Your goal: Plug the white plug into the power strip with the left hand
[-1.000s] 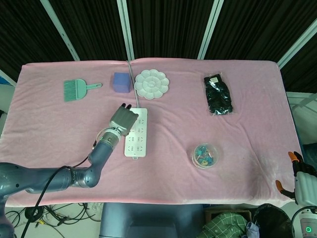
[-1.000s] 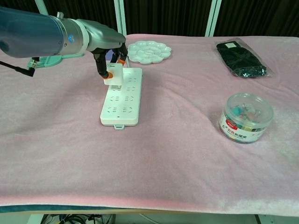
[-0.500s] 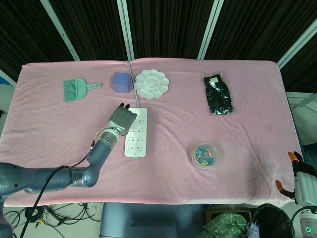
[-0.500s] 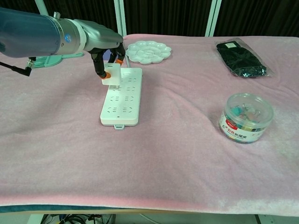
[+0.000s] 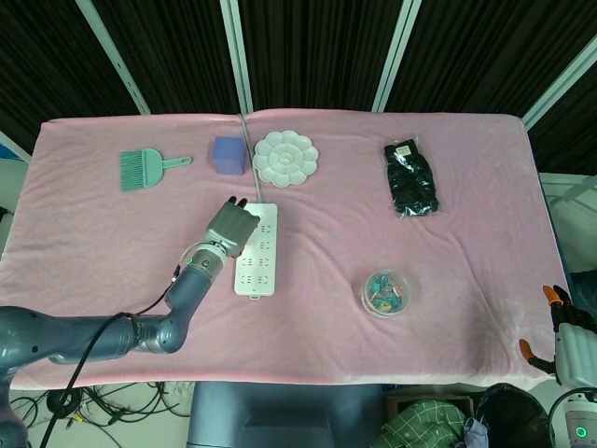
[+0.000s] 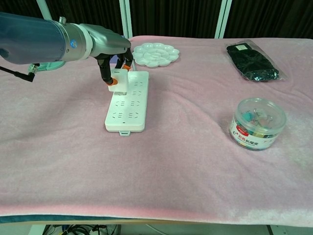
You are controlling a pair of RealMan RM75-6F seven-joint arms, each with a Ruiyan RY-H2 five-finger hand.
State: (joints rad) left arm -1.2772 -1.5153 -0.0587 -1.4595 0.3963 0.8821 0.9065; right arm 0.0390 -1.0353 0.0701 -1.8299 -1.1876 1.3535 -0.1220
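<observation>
A white power strip [image 5: 256, 250] [image 6: 128, 100] lies lengthwise on the pink cloth, left of centre. My left hand [image 5: 230, 227] [image 6: 113, 63] hangs over the strip's far left part and pinches the white plug [image 6: 119, 81] between orange-tipped fingers. The plug sits just above or against the strip's left socket column; contact cannot be told. In the head view the hand hides the plug. My right hand [image 5: 562, 327] shows at the lower right edge, off the table, fingers spread with nothing in them.
A white cable [image 5: 248, 154] runs from the strip to the table's back edge. Behind stand a blue cube [image 5: 229, 155], a white palette [image 5: 285, 158] [image 6: 156, 54] and a green brush [image 5: 146, 169]. A black packet [image 5: 411, 177] [image 6: 252, 61] and a clip jar [image 5: 387, 293] [image 6: 257, 123] lie to the right.
The left hand with the plug stayed nearly in place over the strip. The right hand has not moved.
</observation>
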